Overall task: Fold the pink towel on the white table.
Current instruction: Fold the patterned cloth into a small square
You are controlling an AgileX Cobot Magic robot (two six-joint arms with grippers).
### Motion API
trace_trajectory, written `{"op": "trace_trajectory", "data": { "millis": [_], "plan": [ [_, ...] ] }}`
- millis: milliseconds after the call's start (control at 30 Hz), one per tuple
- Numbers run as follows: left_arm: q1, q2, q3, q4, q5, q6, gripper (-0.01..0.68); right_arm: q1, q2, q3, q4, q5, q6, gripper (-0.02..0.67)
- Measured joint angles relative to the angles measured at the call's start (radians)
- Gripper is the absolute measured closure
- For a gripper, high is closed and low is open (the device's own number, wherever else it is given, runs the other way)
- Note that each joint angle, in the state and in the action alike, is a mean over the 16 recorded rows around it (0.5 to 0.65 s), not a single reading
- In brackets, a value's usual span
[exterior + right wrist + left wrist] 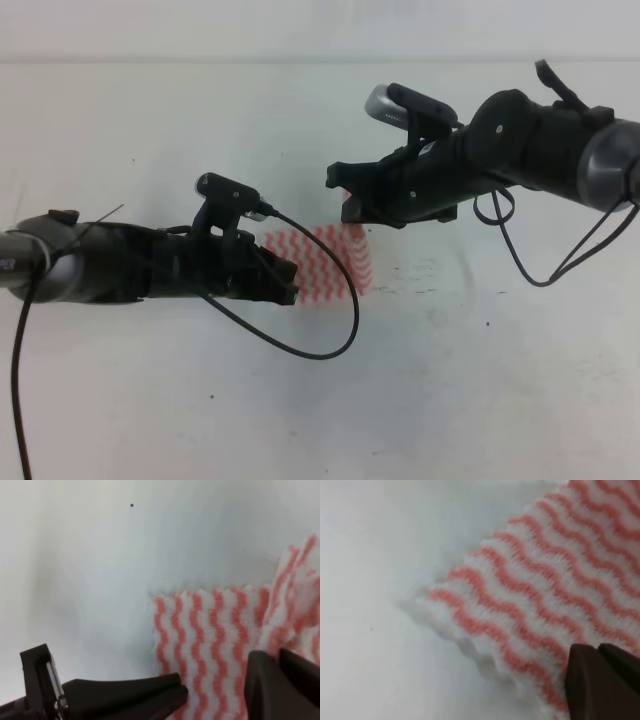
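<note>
Two grippers sat at the pink towel [325,262], which lay about mid white table [480,380]. Left gripper [290,290] was low at the towel's near-left edge; in the high view its tips met the cloth, and the jaws looked about closed, since the left wrist view showed two dark fingertips close together over the striped cloth. Right gripper [350,205] was at the far-right corner, w/ a bit of cloth lifted up at its tips. In the right wrist view that corner of the towel [292,600] rose crumpled just above the dark finger [280,685], so the jaws looked clamped on the cloth, the pinch itself in frame at the lower right. Left arm's finger [125,692] showed low in that same view, beside the towel's edge.

Edges: towel's left edge [450,625] looked wavy and thick, poss. more than one layer. Bare table lay on all sides of the cloth, w/ a few dark specks [131,505].
</note>
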Motion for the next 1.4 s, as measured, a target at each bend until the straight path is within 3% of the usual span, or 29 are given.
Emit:
{"op": "trace_trajectory", "data": {
  "millis": [533, 1400],
  "plan": [
    [0.0, 0.004, -0.001, -0.004, 0.029, 0.002, 0.676, 0.021, 0.007, -0.007, 0.016, -0.004, -0.008, 0.665],
    [0.007, 0.003, -0.001, -0.002, 0.029, 0.011, 0.676, 0.059, 0.117, -0.153, 0.044, 0.088, -0.028, 0.665]
  ]
}}
